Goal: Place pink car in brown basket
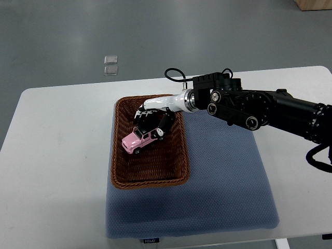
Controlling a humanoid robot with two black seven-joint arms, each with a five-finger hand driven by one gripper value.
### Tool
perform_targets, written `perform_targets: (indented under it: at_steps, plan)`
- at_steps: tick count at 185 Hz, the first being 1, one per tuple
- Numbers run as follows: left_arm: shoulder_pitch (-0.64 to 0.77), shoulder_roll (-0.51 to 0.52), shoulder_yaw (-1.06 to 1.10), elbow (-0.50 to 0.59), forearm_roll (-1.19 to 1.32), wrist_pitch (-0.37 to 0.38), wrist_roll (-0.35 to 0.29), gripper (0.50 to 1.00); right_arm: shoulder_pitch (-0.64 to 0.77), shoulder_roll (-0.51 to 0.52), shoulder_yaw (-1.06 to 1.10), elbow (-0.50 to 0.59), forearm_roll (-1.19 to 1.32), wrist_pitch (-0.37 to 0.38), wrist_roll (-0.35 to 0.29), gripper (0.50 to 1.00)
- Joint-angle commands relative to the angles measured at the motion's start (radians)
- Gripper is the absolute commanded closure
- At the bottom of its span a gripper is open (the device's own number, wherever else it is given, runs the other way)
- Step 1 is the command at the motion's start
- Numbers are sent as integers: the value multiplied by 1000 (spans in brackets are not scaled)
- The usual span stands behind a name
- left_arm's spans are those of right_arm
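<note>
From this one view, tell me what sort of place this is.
Probably a robot lab or test room: a plain white table with a blue mat, bare grey floor, and a staged brown basket holding a pink car.

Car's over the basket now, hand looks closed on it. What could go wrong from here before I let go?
1. The right hand grips the pink car near its rear; fingers might snag it on opening and drag it back out.
2. The car looks tilted inside the brown basket; on release it may roll or tip.
3. The hand is close to the basket's far rim, so withdrawing could nudge the basket.
</note>
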Motion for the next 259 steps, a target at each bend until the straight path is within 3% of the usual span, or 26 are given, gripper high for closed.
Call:
perform_targets:
  at_steps: [1,31,62,99,133,189,259]
  plan:
    - [0,0,1,1,0,0,0,500,-4,-1,4,0,2,0,0,603]
    - [0,0,1,-1,0,0,0,500,0,-23,73,0,26,0,0,601]
    - [0,0,1,-1,0,0,0,500,-26,-95,315,-2,163,0,1,601]
    - [0,0,3,-2,0,0,0,500,-247,-133,699,0,417,0,8,601]
    - [0,0,3,-4,0,0,0,500,-473,-86,962,0,679,0,73,599]
    - [0,0,3,-4,0,0,0,500,-590,-12,981,-82,882,5,143,587]
    - [0,0,3,-2,0,0,0,500,-593,-12,983,-101,905,9,144,587]
